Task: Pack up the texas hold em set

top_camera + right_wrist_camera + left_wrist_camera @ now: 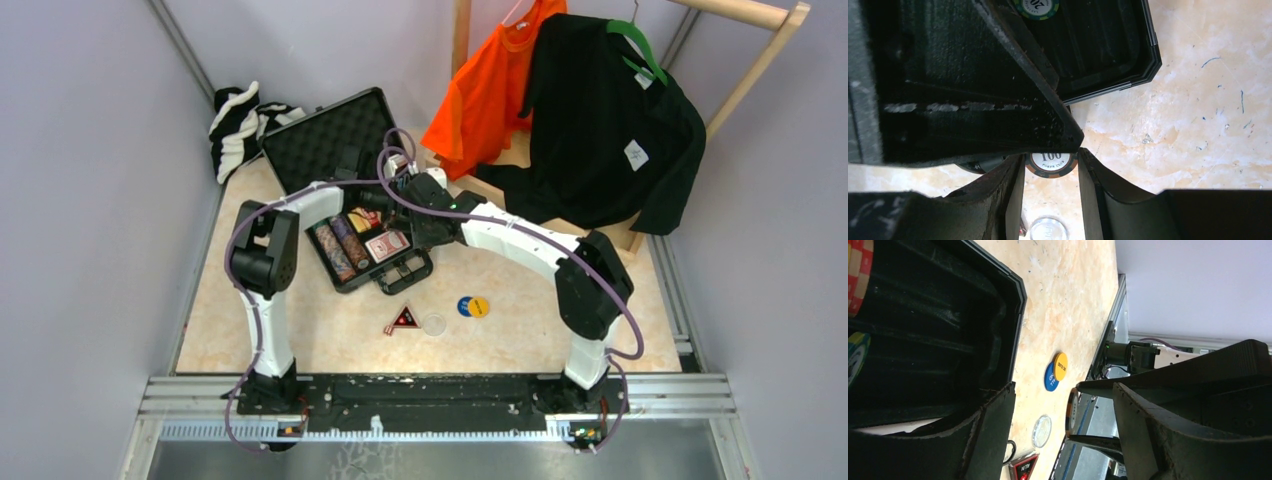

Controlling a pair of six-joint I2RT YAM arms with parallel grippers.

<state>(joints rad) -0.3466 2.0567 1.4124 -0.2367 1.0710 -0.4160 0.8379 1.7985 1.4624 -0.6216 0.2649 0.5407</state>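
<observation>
Black briefcase (325, 145) lies open, chip rows (338, 248) in plastic tray. Right jaws pinch 100 chip (1050, 161); left jaws wide, empty. Discs (473, 306) loose on worktop (540, 330).

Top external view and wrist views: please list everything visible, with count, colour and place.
briefcase: one, black, open, left of centre.
poker chips: several rows, multicoloured, inside briefcase.
card deck: one, red, inside briefcase.
triangle: one, black-red, table, near briefcase.
clear disc: one, transparent, beside triangle.
blue disc, yellow disc: one each, overlapping, right of clear disc.
striped cloth: one, black-white, far-left corner.
orange shirt, black shirt: one each, on rack, far right.
left tool: one, black, open, by briefcase.
right tool: one, black, shut on 100 chip.
</observation>
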